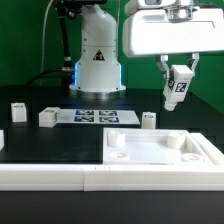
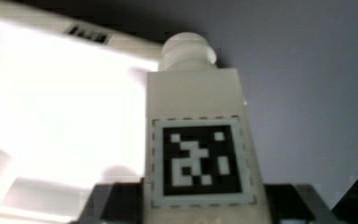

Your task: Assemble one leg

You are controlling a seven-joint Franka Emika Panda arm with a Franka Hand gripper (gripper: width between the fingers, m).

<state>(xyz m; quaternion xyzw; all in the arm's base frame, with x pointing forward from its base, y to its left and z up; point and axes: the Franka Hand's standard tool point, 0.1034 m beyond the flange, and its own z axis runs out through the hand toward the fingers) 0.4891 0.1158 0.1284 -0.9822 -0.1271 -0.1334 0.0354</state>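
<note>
Over table (image 1: pixel 60 140), jaws clamp tilted leg (image 1: pixel 177 88), airborne.

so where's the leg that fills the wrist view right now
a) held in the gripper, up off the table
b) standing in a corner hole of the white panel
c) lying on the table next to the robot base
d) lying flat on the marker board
a: the exterior view shows the leg clamped in the gripper, hanging in the air above the table and clear of the white panel.
</note>
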